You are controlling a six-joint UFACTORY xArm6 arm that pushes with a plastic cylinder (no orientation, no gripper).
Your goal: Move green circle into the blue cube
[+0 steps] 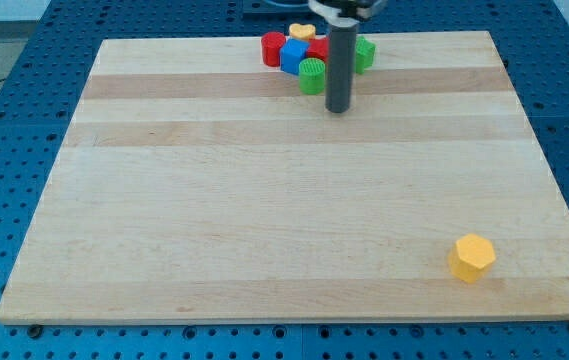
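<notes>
Rod-hidden green block (365, 54) (shape unclear)

My rod hangs straight down from the view's top, dark and upright. My tip (338, 108) rests at the rod's lower end, directly below the mount, which the view's top edge cuts off.

A straight, smooth, dark grey cylindrical rod, my tip (338, 109) ending flat, under a light grey mounting collar.
</notes>
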